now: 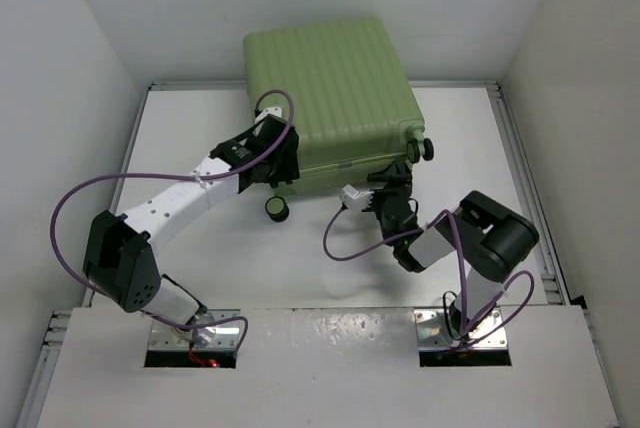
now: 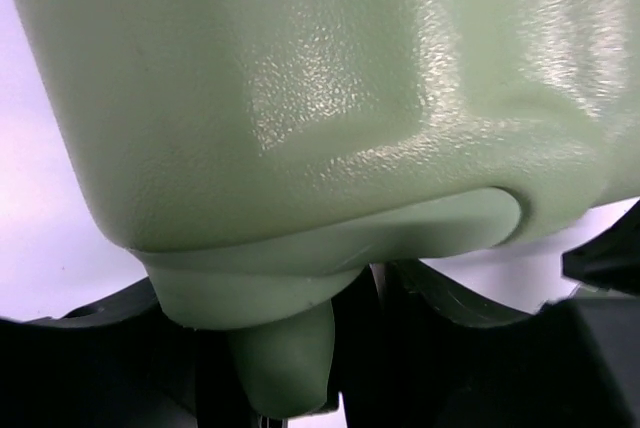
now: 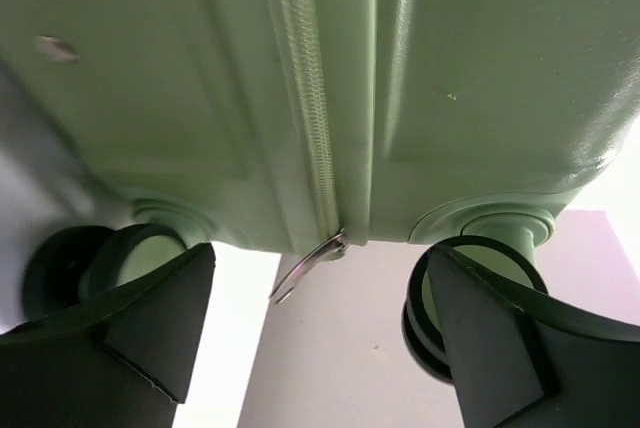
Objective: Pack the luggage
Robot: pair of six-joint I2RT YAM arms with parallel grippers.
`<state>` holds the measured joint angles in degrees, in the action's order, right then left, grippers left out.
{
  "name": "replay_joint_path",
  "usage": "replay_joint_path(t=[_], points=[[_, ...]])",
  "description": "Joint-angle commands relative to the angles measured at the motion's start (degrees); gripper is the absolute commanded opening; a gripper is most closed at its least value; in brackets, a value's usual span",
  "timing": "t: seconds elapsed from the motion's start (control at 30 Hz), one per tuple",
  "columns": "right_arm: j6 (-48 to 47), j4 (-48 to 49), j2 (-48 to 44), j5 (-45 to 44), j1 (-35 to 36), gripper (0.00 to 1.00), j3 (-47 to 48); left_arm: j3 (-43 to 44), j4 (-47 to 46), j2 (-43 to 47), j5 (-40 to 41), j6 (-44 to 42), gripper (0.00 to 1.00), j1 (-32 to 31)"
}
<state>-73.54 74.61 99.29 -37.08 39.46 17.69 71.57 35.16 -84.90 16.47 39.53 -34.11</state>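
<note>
The luggage (image 1: 330,88) lies flat and zipped shut at the far centre of the bench (image 1: 200,128), ribbed shell up. Its far part reaches past the bench's far edge, toward the back wall. Two black wheels show on its near side in the top view: one at the near-left corner (image 1: 277,210), one at the right (image 1: 421,149).

The left end effector (image 1: 272,170) is right up against the near-left corner of the luggage. In the left wrist view the green shell (image 2: 320,98) fills nearly the whole pic. A green wheel post (image 2: 285,358) hangs down btwn the dark fingers (image 2: 90,358). Jaws stand partway apart w/ the post in the gap. Can't tell if they touch or grip it, since the view is too close and dark.

The right end effector (image 1: 392,188) sits at the near-right part of the luggage, by the wheel end. In the right wrist view its jaws are spread wide and hold nothing. Above and btwn the fingers (image 3: 150,328) runs the closed zipper (image 3: 305,118). The metal zipper pull (image 3: 305,266) dangles free in the gap, touching neither finger. A wheel shows on each side in this view, left (image 3: 65,268) and right (image 3: 455,298). The right finger is in front of the right wheel.
</note>
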Motion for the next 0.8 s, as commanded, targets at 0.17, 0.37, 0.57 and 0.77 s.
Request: replay_joint_path(t=[0.17, 0.37, 0.57, 0.77], points=[[0.9, 18.7, 3.9, 0.4, -4.0, 0.88, 4.5, 0.3, -1.2, -3.0, -0.9, -1.6, 0.49, 1.5], [1.9, 18.6, 6.0, 1.0, -5.3, 0.78, 4.4, 0.3, -1.2, -3.5, -0.9, -1.6, 0.49, 1.5], [3.0, 18.7, 6.7, 0.8, -7.6, 0.62, 6.0, 0.3, -1.2, -3.5, -0.9, -1.6, 0.49, 1.5], [4.0, 18.7, 6.8, 1.3, -10.2, 0.26, 7.0, -0.2, -1.2, -3.5, -0.9, -1.6, 0.49, 1.5]])
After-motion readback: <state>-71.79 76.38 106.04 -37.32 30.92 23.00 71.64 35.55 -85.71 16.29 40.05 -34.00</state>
